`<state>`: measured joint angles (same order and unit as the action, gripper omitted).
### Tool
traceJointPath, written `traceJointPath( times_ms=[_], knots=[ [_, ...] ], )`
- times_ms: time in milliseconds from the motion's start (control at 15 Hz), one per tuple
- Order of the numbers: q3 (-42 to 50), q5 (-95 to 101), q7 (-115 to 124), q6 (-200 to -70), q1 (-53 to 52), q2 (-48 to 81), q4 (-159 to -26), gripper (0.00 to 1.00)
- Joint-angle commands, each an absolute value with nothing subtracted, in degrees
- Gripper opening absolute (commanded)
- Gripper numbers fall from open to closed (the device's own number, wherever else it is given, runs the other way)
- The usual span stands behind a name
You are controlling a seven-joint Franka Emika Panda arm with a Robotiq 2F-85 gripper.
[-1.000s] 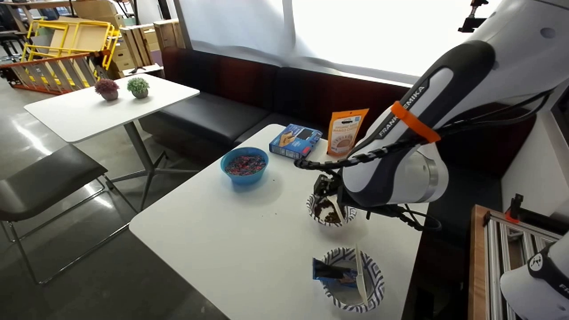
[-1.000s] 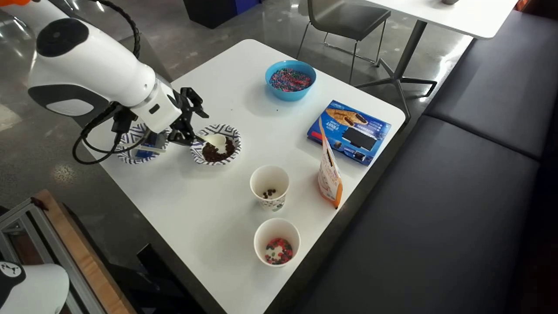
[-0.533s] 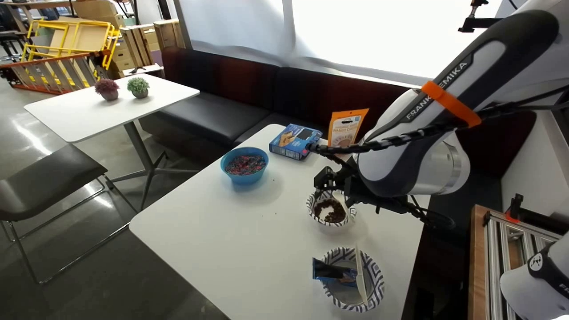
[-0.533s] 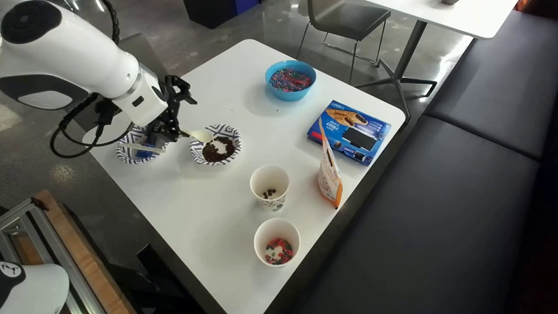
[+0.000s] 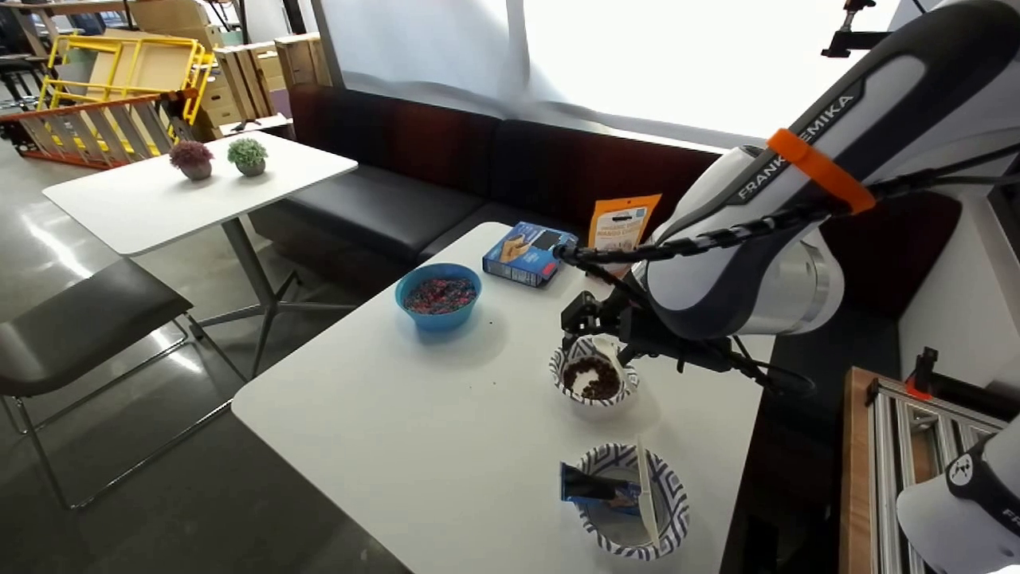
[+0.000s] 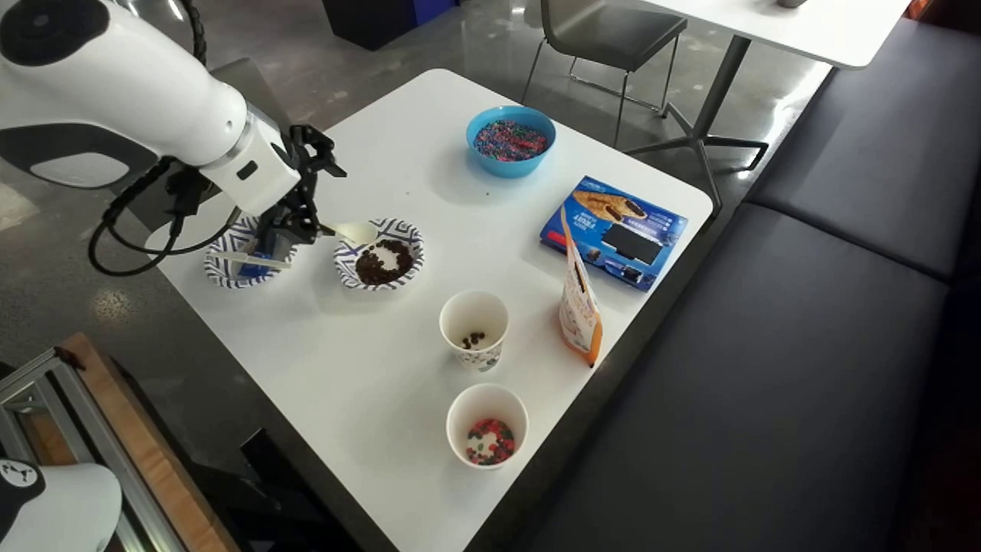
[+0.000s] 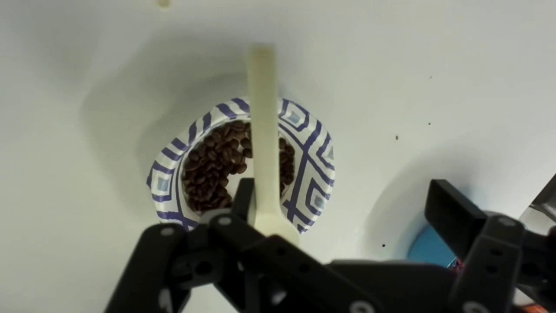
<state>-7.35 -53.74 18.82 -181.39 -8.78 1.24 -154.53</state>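
Note:
My gripper (image 7: 347,204) is open above the patterned paper bowl (image 7: 319,174) of dark brown beans. It shows in one exterior view (image 6: 326,201) over the bowl's far edge. A pale spoon (image 7: 264,152) crosses over the bowl. In the wrist view one finger (image 7: 245,195) is right beside the spoon and appears to touch it; the other finger stands well apart. The spoon's wide end is partly hidden by the gripper in the wrist view and shows in an exterior view (image 6: 355,232) at the bowl's rim.
Another patterned bowl (image 5: 679,510) holds a blue packet (image 5: 590,486) and a pale spoon (image 5: 647,502). A blue bowl (image 5: 438,320) of colored bits, a blue box (image 5: 530,253) and an orange pouch (image 5: 617,231) stand beyond. Two paper cups (image 6: 481,359) (image 6: 460,422) stand on the table.
The arm has drawn back and the gripper has risen slightly. The spoon has shifted the same way with the finger, toward the bowl's rim, uncovering more beans.

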Motion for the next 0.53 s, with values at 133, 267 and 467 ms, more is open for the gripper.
traceJointPath(
  times_ms=[133,267,467],
  knots=[
    [-6.40,-50.21,17.61,-171.17,-7.77,-2.26,-153.44,1.00],
    [-5.65,-46.38,19.24,-171.74,-6.91,-1.34,-154.32,1.00],
    [-4.92,-41.26,20.75,-171.32,-5.53,-0.71,-155.29,1.00]
  ],
)
